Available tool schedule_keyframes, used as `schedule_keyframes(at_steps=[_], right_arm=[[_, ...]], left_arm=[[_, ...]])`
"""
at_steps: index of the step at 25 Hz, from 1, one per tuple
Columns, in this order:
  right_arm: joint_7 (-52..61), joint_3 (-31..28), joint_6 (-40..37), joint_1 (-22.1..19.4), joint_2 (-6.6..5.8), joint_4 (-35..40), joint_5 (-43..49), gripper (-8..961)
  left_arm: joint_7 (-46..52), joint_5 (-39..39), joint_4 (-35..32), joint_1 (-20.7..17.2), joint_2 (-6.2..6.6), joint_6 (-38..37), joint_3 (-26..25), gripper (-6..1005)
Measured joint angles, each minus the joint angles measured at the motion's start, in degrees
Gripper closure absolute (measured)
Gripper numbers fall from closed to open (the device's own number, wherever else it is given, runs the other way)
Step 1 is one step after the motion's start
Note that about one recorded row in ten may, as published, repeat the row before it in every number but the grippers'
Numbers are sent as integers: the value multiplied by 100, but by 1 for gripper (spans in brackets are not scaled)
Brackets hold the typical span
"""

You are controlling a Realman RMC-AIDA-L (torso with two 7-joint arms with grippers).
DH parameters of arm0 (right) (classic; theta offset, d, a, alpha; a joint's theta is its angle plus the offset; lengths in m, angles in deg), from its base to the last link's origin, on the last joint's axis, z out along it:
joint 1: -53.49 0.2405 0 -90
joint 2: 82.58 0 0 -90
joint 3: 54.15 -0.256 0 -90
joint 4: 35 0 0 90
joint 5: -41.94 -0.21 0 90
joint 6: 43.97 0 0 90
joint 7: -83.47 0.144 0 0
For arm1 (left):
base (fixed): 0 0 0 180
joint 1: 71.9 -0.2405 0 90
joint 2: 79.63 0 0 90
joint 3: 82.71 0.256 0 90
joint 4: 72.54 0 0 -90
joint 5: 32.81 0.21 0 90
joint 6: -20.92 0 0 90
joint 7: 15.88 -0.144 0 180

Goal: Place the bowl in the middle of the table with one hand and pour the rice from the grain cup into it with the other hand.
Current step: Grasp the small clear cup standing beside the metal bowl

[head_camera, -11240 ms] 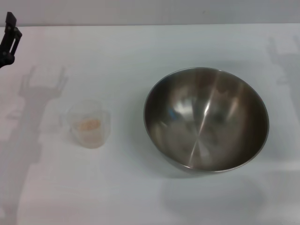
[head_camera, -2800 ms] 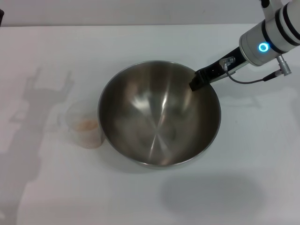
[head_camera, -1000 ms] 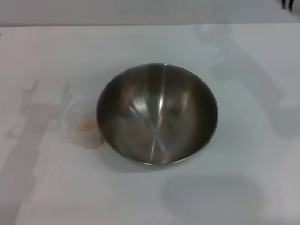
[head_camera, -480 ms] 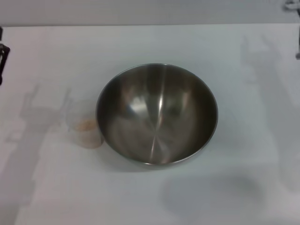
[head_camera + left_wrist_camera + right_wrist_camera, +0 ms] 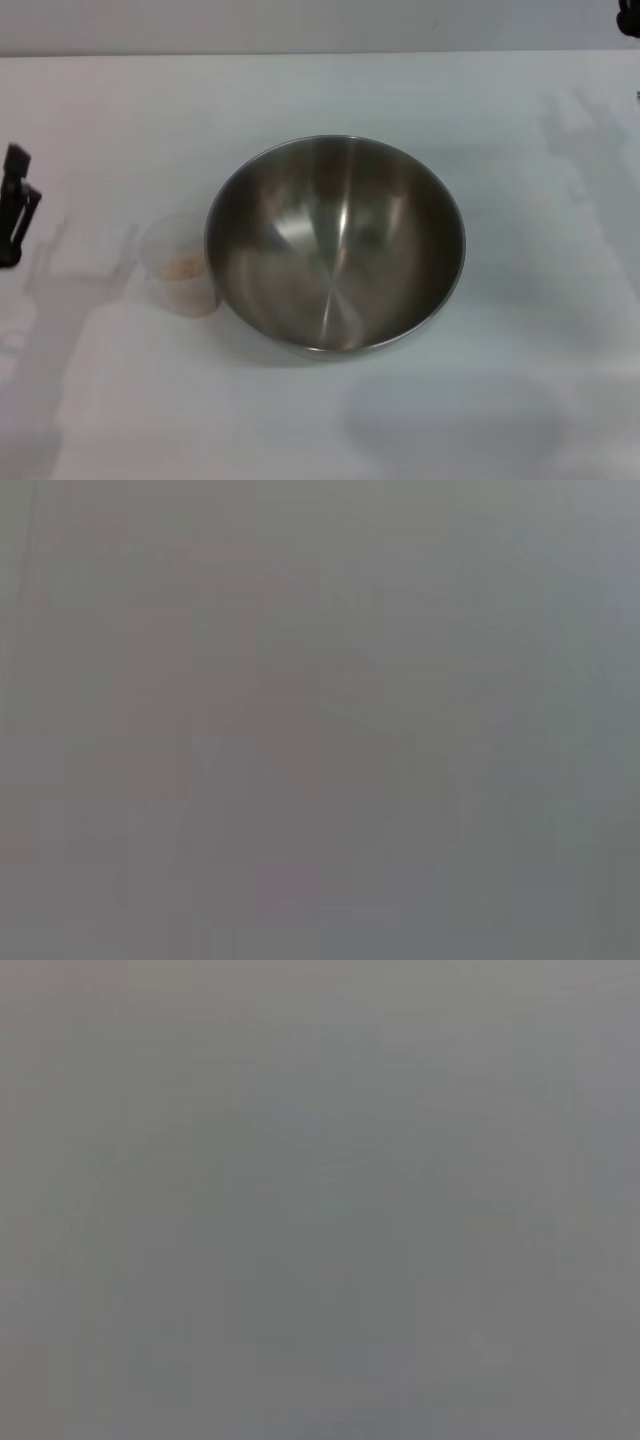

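Note:
The steel bowl (image 5: 335,245) sits upright near the middle of the white table (image 5: 320,420), and no rice shows inside it. The clear grain cup (image 5: 180,268) stands upright right against the bowl's left rim, with a small heap of pale rice (image 5: 188,264) in its bottom. My left gripper (image 5: 16,206) shows as a black shape at the left edge, well to the left of the cup, holding nothing. A black bit of my right gripper (image 5: 630,18) shows in the top right corner, far from the bowl. Both wrist views show only plain grey.
The table's far edge (image 5: 320,52) runs along the top of the head view. Arm shadows lie on the table at the left and the upper right.
My left gripper has come further into view at the left edge, lower and nearer the cup. My right arm stays withdrawn at the top right corner. The bowl has moved left, up against the cup; the cup has not moved.

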Motion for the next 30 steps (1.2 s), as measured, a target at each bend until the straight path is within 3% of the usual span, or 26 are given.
schedule_keyframes(at_steps=[4,12,30], right_arm=[[-366,3,97,113,-8,-37,131,477],[-490,-9,327,283,-42,-58,131,477],[-545,-14,380,341,-85,-149,130,477]], left_arm=[[14,-1,-18,-263,5,321,418,188],[-5,-1,-2,-298,-1,1193,963,189],[-11,-44,-18,10,8,2144,964,190]])
